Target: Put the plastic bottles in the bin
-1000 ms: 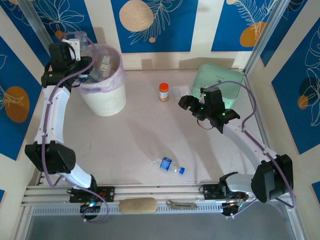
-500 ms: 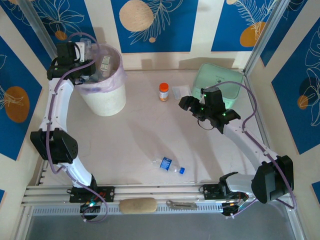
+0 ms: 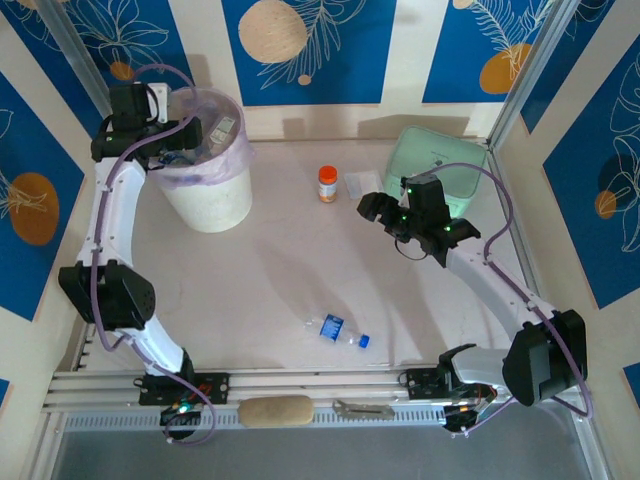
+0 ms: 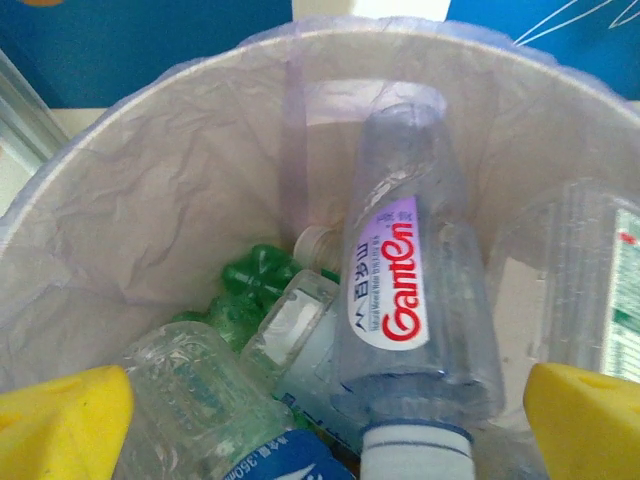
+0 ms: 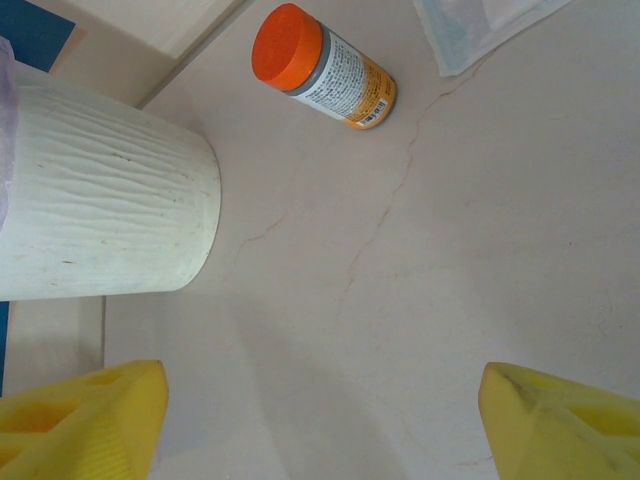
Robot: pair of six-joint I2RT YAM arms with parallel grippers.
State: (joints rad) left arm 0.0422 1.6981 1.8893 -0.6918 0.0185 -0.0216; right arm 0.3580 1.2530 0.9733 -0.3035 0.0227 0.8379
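Pale cream tabletop (image 3: 270,260), walled by blue leaf-patterned panels (image 3: 310,50).
The tall white pink-lined bucket (image 3: 215,205) stands far left, the left gripper (image 4: 325,415) spread wide above it; that wrist camera shows clear and green plastic bottles (image 4: 410,270) heaped inside, some cut off. One clear blue-labelled bottle (image 3: 338,331) lies near-centre on the tabletop. The right gripper (image 5: 320,415) gapes empty near the orange-capped jar (image 5: 322,68).

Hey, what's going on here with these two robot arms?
The left gripper hangs open over the bin, which already holds several plastic bottles. The right gripper hovers open above the table near an orange-capped jar, holding nothing. One blue-labelled bottle lies on the table, not yet binned.
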